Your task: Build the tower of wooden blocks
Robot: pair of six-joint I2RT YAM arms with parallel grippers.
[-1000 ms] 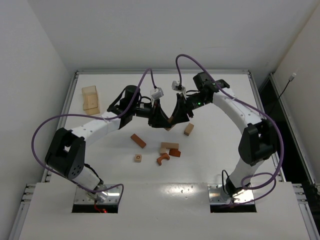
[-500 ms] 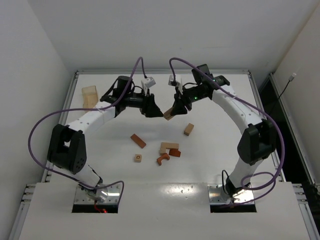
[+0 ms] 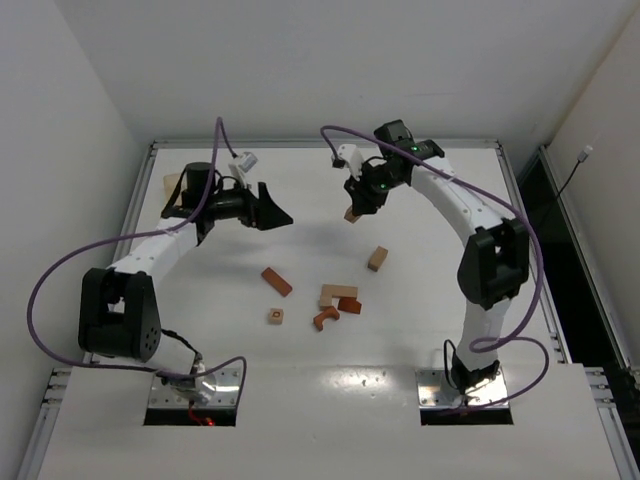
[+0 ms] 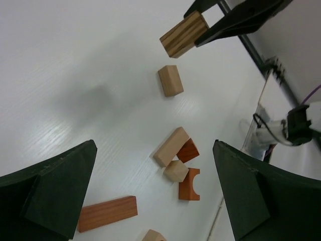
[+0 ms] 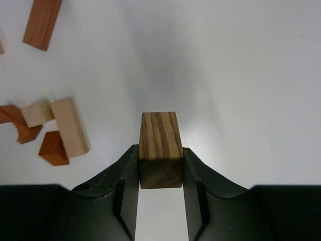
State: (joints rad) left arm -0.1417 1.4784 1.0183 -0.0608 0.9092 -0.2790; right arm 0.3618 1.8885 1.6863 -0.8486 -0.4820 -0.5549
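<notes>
We count eight tower blocks, and none rests on another. One of them, a dark block (image 5: 159,135), hangs above the table (image 3: 200,300) toward the far side, pinched between the jaws of the right gripper (image 5: 159,153). The other seven lie flat on the table, nearer the arms.

Four crowd together:
- one pale bar (image 3: 340,291)
- one small cube (image 3: 327,301) against the bar
- one wedge (image 3: 350,306), red, beside the bar
- one arch (image 3: 325,320), red, just beside the cube

Three lie apart:
- one red bar (image 3: 277,281) left of the cluster
- one holed cube (image 3: 275,316) near that bar, on the side toward the arms
- one pale block (image 3: 377,259) right of the cluster, the closest to the held one

By colour that makes four pale, three red and one dark.

The left gripper (image 3: 276,208) hovers to the left of the right one, well apart from it — jaws spread wide, gripping nothing. One box (image 3: 172,185) sits at the far left, partly behind the left arm.
</notes>
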